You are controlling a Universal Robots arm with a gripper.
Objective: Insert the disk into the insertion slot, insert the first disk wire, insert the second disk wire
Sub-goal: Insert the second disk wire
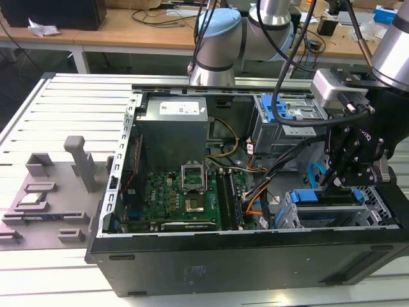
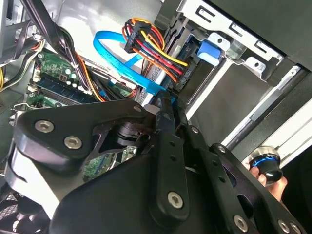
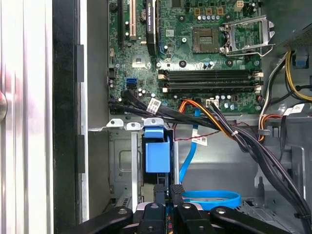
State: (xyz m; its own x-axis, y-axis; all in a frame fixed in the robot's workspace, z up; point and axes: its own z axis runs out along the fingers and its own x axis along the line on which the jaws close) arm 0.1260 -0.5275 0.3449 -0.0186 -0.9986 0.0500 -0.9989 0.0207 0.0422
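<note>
With the disk (image 1: 327, 197) already seated in the insertion slot (image 1: 377, 214), the claw (image 3: 167, 192) – fingers pinched narrow at the disk's rear – is on the wire step, which calls for square alignment.

The gripper (image 2: 163, 105) reaches toward a flat blue cable (image 2: 119, 61), fingertips close together; a plug of coloured wires (image 2: 156, 51) (red, yellow, black) sits just beyond.

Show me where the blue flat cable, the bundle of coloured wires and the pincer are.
blue flat cable (image 2: 117, 56), second wrist view, on its upper loop.
bundle of coloured wires (image 2: 156, 46), second wrist view, mid-bundle.
pincer (image 3: 169, 191), first wrist view, between its fingertips.
</note>
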